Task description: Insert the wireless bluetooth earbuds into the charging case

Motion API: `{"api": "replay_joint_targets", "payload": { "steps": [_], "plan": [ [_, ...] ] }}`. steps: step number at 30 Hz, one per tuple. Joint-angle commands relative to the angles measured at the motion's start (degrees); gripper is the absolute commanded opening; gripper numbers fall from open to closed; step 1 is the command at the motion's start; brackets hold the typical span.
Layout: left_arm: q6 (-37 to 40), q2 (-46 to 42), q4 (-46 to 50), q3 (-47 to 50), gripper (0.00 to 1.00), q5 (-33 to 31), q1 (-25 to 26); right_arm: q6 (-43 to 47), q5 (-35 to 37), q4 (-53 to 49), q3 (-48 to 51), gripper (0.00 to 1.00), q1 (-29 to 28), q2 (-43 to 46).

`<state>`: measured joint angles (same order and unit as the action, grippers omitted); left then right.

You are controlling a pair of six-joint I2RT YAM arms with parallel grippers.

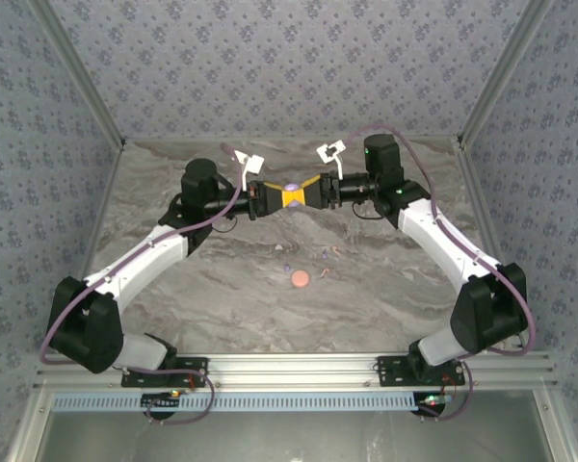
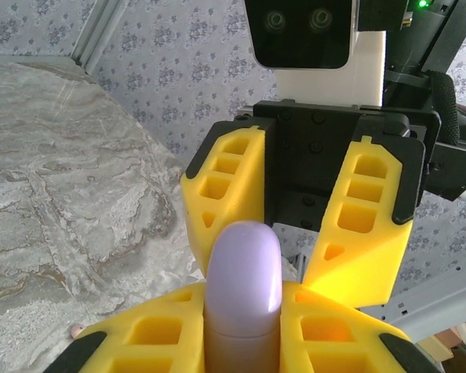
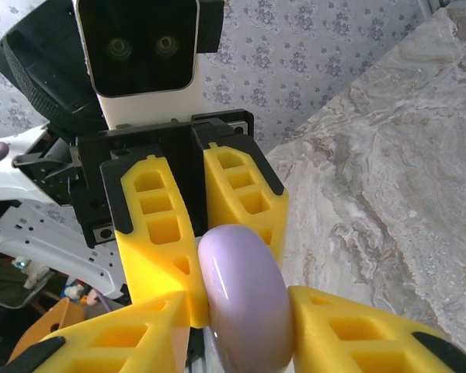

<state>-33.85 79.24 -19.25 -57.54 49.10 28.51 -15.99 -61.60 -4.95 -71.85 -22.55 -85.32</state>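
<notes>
Top view: in the upper centre, left gripper [image 1: 280, 195] and right gripper [image 1: 302, 195] tip to tip at the lavender charging case [image 1: 291, 188], above the table [image 1: 202, 298]. Lower, near frame centre, the wireless bluetooth earbuds [image 1: 324, 256] scattered as specks by a pink disc [image 1: 300, 280], well apart from the case.

Left wrist: at bottom centre, left gripper [image 2: 245, 334] pinching the case [image 2: 243, 276]. Just above, right gripper [image 2: 266, 252], jaws flanking the case's top.

Right wrist: at bottom centre, right gripper [image 3: 245, 330] on either side of the case [image 3: 245, 291]. Pressing or merely beside it, cannot tell. Behind, left gripper [image 3: 217, 233] clamped on it.

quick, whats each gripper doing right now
left gripper: shut on the lavender charging case.
right gripper: jaws on either side of the same case; cannot tell whether they grip it.
</notes>
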Motion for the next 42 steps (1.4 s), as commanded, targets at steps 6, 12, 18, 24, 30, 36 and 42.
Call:
{"api": "replay_joint_targets", "payload": {
  "steps": [6,12,18,24,30,36,42],
  "plan": [
    [1.8,-1.4,0.2,-1.1,0.20,1.2,0.5,0.9,-0.8,-1.8,-2.1,0.31,0.2,-0.2],
    [2.5,-1.4,1.4,-1.4,0.20,0.3,0.4,1.5,-0.5,-2.9,-2.2,0.27,0.5,-0.1],
    [2.5,-1.5,1.5,-1.5,0.20,0.2,0.5,1.6,-0.5,-3.2,-2.3,0.34,0.6,0.1],
    [2.7,-1.6,1.9,-1.6,0.19,-0.4,0.4,2.0,0.1,-3.8,-2.3,0.38,0.6,0.2],
    [2.9,-1.9,2.1,-1.7,0.19,-0.9,0.3,2.0,0.6,-3.9,-2.3,0.38,1.0,0.4],
    [2.7,-1.9,1.9,-1.7,0.19,-0.8,0.3,1.9,0.3,-3.7,-2.1,0.37,1.0,0.4],
    [2.0,-1.7,0.7,-1.8,0.19,0.0,0.4,2.4,-0.2,-4.2,-2.3,0.38,0.6,0.0]
  ]
}}
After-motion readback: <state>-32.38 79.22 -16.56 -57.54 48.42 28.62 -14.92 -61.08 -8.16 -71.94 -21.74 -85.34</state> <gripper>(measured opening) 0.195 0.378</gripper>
